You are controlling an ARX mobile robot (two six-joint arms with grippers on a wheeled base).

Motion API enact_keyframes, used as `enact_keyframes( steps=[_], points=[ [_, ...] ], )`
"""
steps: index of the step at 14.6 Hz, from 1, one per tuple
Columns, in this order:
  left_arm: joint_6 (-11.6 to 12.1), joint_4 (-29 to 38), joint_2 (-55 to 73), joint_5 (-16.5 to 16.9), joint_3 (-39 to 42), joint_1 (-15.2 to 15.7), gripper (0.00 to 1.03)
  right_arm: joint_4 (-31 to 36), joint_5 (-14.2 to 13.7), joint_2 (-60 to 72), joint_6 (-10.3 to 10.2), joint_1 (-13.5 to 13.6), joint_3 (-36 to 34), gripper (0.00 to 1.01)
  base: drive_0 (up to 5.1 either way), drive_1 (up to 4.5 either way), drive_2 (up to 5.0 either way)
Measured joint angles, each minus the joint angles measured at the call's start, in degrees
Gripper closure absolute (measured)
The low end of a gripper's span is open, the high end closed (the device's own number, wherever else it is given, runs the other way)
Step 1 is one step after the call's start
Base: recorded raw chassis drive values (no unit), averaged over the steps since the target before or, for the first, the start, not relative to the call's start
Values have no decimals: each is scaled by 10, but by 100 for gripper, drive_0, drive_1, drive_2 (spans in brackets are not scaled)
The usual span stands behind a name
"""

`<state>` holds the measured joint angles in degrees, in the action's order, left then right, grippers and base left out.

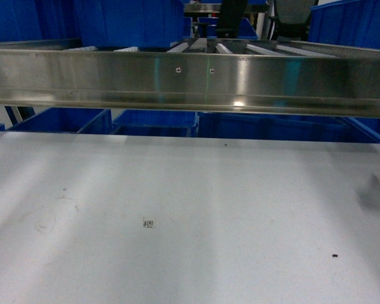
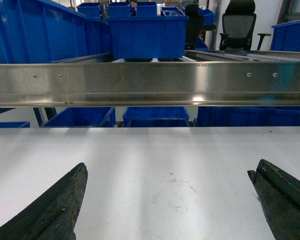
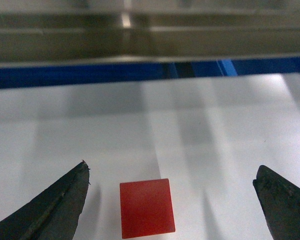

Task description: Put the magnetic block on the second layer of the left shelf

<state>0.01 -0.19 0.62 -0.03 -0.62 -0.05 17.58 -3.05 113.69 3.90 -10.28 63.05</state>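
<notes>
Red magnetic block (image 3: 146,208) lies between wide-spread right fingers (image 3: 60,202), untouched.

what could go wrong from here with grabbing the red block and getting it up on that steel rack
1. The magnetic block sits nearer one finger of the open right gripper than the other, so closing may shove or twist it rather than pinch it squarely.
2. The rack's steel front rail hangs low over the white table; a lift toward the rollers might clip it.
3. In the head view the block shows only at the right edge, so tracking is poor.

Plain red magnetic block (image 3: 146,208) on white tabletop (image 1: 190,221); blue crates (image 2: 147,35), silvery steel rack (image 1: 190,79).
</notes>
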Motion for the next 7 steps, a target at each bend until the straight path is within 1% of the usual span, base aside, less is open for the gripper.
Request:
enact_keyframes(
  steps=[1,2,3,7],
  points=[
    [0,0,0,0,0,0,5,0,1,23,-3,-3,5,3,0,0,0],
    [0,0,0,0,0,0,5,12,-8,60,-4,-10,14,3,0,0,0],
    [0,0,0,0,0,0,5,26,-10,61,-4,-19,-7,3,0,0,0],
    [0,0,0,0,0,0,5,26,13,76,-6,-17,-19,3,0,0,0]
  ],
)
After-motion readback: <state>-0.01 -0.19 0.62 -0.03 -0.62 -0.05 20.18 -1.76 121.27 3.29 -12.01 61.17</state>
